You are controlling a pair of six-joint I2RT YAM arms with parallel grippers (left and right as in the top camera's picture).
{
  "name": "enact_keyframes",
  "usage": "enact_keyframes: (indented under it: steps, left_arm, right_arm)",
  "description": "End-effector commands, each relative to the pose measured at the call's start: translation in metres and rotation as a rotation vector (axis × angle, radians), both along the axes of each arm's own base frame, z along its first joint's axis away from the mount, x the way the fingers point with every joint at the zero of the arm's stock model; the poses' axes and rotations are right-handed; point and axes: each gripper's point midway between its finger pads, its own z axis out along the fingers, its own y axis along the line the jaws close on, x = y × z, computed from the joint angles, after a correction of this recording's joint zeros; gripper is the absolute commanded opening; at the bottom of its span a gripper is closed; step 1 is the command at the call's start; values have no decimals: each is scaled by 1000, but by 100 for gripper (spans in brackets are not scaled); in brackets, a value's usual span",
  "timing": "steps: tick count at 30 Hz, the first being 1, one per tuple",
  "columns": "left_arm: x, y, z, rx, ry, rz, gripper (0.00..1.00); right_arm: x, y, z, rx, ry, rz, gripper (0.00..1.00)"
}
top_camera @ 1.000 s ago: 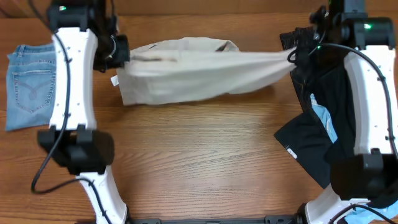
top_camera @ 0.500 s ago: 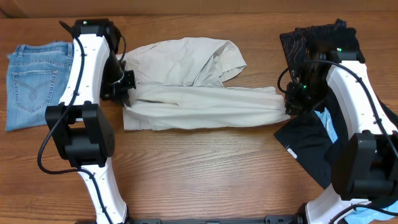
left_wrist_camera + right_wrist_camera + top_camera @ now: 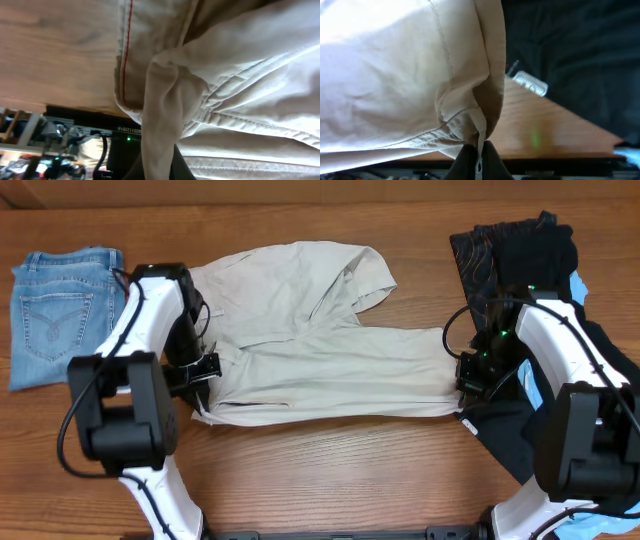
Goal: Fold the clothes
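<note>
The clothes, a pair of pale beige shorts (image 3: 320, 350), lie spread across the middle of the wooden table (image 3: 330, 470). My left gripper (image 3: 207, 372) is shut on their left edge, where a bunched fold of beige cloth (image 3: 165, 105) runs down between the dark jaws of the left gripper (image 3: 160, 170). My right gripper (image 3: 463, 383) is shut on the right edge. In the right wrist view a stitched hem (image 3: 465, 125) is pinched in the right gripper (image 3: 479, 162). One leg of the shorts lies folded over at the far side.
Folded light-blue jeans (image 3: 55, 315) lie at the far left. A pile of black and patterned garments (image 3: 510, 250) with a sky-blue piece (image 3: 535, 395) sits at the right, under my right arm. A black garment (image 3: 570, 50) with a white tag (image 3: 530, 83) lies just beside the right gripper.
Both grippers have moved toward the table's front edge with the shorts' ends held. The cloth, earlier stretched taut at the far side, now lies lower and wider on the table.
</note>
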Motion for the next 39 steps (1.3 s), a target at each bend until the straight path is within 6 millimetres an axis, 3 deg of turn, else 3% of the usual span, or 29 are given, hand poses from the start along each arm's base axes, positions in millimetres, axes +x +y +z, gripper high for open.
enact_keyframes:
  steps: [1, 6, 10, 12, 14, 15, 17, 20, 23, 25, 26, 29, 33, 35, 36, 39]
  left_arm:
    - [-26, 61, 19, 287, -6, 19, 4]
    - [-52, 81, 31, 407, -8, 118, 4]
    - [-60, 97, 47, 454, -70, 207, 8]
    - [-64, 103, 52, 459, -90, 245, 34]
    - [-66, 107, 56, 463, -107, 272, 68]
    - [-66, 109, 57, 467, -123, 284, 76]
    - [-63, 114, 60, 475, -161, 312, 84]
    - [-49, 119, 64, 482, -232, 326, 85]
    - [-18, 116, 61, 419, -362, 342, 84]
    - [16, 101, 53, 274, -492, 347, 84]
    - [39, 91, 52, 181, -583, 346, 83]
    - [74, 82, 55, 87, -725, 345, 79]
    - [97, 78, 55, 48, -803, 321, 73]
    - [105, 74, 47, 42, -809, 301, 62]
    - [109, 71, 40, 32, -797, 294, 52]
    - [115, 65, 21, 18, -760, 278, 41]
  right_arm:
    - [-14, -32, -1, -130, 34, -33, 4]
    - [-28, -24, -2, -93, 87, -43, 4]
    - [-29, -23, -2, -85, 93, -47, 4]
    - [-30, -20, -1, -68, 97, -53, 4]
    - [-30, -20, -1, -69, 97, -53, 24]
    - [-29, -20, -2, -69, 90, -53, 38]
    - [-22, -23, -4, -80, 61, -54, 41]
    - [-4, -31, -2, -107, -6, -61, 43]
    - [32, -39, 20, -117, -126, -110, 43]
    - [51, -38, 31, -106, -194, -115, 44]
    - [68, -31, 39, -69, -263, -102, 48]
    - [97, 8, 49, 140, -417, 20, 48]
    - [116, 35, 54, 214, -524, 126, 49]
    - [129, 48, 56, 219, -588, 170, 49]
    - [138, 57, 58, 222, -633, 201, 49]
    - [153, 78, 63, 235, -715, 260, 49]
